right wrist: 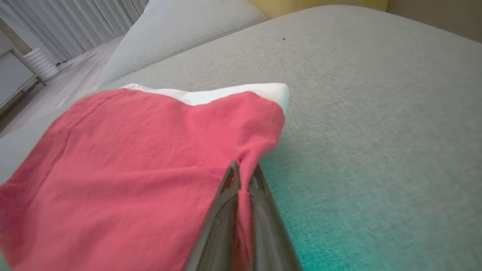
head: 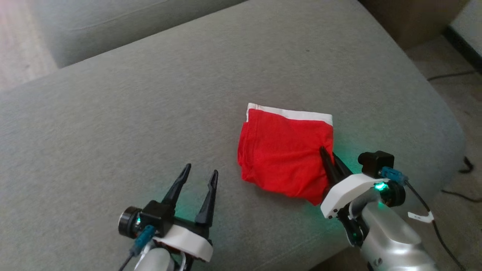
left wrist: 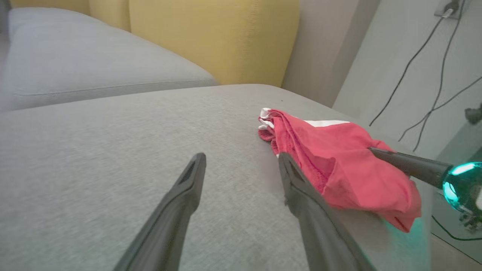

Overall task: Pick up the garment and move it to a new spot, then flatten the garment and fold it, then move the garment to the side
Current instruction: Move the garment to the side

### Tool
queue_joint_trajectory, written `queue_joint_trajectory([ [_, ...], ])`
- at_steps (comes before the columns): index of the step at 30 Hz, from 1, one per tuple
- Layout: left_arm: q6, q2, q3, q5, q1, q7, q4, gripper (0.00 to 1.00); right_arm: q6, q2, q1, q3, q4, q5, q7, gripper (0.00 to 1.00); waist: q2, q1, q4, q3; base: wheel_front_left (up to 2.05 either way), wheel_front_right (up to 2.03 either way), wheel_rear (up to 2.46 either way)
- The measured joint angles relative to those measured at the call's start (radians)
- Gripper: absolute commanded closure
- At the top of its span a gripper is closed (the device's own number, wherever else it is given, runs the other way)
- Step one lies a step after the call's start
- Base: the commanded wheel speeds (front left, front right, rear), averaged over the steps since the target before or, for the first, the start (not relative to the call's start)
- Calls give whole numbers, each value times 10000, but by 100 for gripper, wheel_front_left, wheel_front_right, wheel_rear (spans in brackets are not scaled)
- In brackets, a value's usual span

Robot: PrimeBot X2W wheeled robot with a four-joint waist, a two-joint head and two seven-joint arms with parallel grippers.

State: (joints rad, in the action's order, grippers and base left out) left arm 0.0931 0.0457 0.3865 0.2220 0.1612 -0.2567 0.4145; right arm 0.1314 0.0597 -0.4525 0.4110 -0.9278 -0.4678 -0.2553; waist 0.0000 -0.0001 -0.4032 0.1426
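The garment (head: 283,150), red with a white waistband (head: 290,113), lies in a loose, folded square on the grey sofa cushion (head: 150,113), right of the middle and near the cushion's front edge; the waistband runs along its far side. The right jaws are together, pinched on a tuck of red cloth at the garment's right edge, toward its near corner; the cloth puckers where they bite. The left jaws stand apart over bare cushion, near the garment's left side and not touching it.

It looks like a thin knit: light, soft and limp, nothing fragile about it; the layers are likely to slide over one another and fall open if lifted from a single point. A hold at one edge probably carries it to a new spot, though it will hang and lose its shape; dragging it across the upholstery may ruck it. For flattening, the firmer waistband corners seem the better places to grip, one per arm.
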Motion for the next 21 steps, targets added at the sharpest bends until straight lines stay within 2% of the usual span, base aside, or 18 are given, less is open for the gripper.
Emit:
queue_joint_trajectory([
  [4,40,-2,79,4,-3,0,77,0,0,0,-95,-54,-44,247,0,100,0,1,-183,172,0,0,0],
  [9,38,0,119,50,1,0,203,0,0,242,-1148,-449,-594,1256,2,100,0,1,303,443,0,0,0],
  [14,88,4,46,-274,178,0,274,0,0,1317,-3003,-1175,-1448,2063,2,100,0,1,1034,886,0,0,0],
  [21,134,4,-92,-527,609,0,238,0,0,3250,-4723,-2456,-3062,3352,144,100,0,3,2179,1591,0,0,0],
])
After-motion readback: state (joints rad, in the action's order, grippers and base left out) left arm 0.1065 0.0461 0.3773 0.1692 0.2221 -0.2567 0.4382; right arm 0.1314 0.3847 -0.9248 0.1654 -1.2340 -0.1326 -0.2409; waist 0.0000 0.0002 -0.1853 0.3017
